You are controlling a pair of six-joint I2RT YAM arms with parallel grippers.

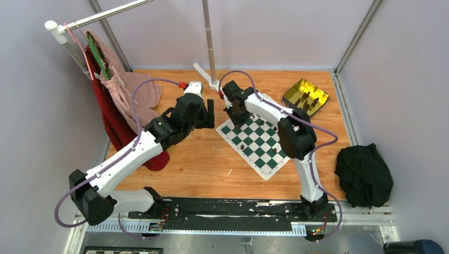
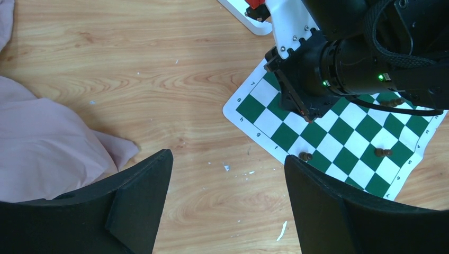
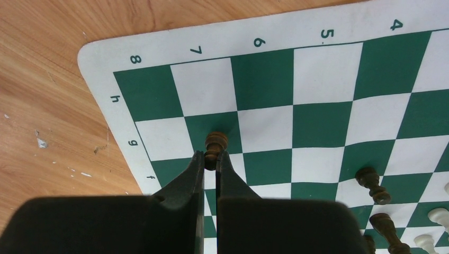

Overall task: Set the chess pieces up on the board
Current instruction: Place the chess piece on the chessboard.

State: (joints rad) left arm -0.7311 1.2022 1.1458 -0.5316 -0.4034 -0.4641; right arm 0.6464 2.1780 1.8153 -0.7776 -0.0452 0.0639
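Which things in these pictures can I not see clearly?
Top view: the tin pieces in the gold tin are too small to count.
Top view: the right arm covers part of the board.
Right wrist view: the right gripper hides part of the top of the brown piece it holds; other pieces at lower right are cut off.

This is a robotics lab test cell. Plain pale panel walls (image 1: 275,32) on metal frame posts (image 1: 359,34) box in a wood-grain desk (image 1: 201,164). A left arm (image 1: 127,156) and a right arm (image 1: 295,138), trailing cables, are bolted to a black rail (image 1: 227,207) at its near edge. Staged props surround them: a clothes rail (image 1: 106,12) with garments (image 1: 127,90), a chess board (image 1: 259,145) and a gold tin (image 1: 305,96).
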